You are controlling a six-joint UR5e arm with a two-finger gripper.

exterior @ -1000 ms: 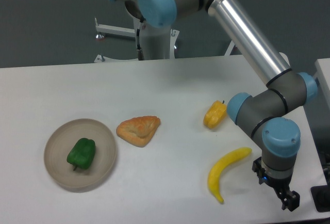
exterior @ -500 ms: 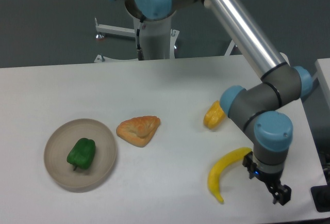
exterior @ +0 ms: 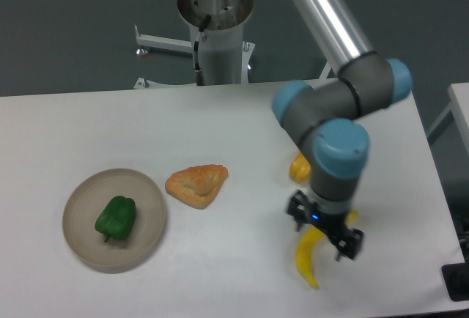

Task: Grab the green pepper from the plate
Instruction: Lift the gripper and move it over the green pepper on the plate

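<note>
The white worktop [exterior: 220,120] ran from the left edge of the view to its right edge near the arm's elbow, and its far edge met a dark wall behind the robot's base. A broad bare stretch of the surface lay between the plate [exterior: 113,219] at the left and the gripper [exterior: 324,235] at the right, and the strip along the near edge below the plate was also bare.

There was one plate, one green pepper [exterior: 116,217], one piece of bread [exterior: 196,184], one banana [exterior: 308,253] and one yellow pepper [exterior: 298,167], the last mostly hidden behind the arm's wrist.

The green pepper was dark, glossy and lobed, lying on its side with a short stem pointing toward the near edge. It rested near the middle of the round beige plate, inside the raised rim, well apart from the gripper.

The gripper hung over the banana's upper half, with the bread between it and the plate. Its dark fingers stood spread apart and pinched nothing.
</note>
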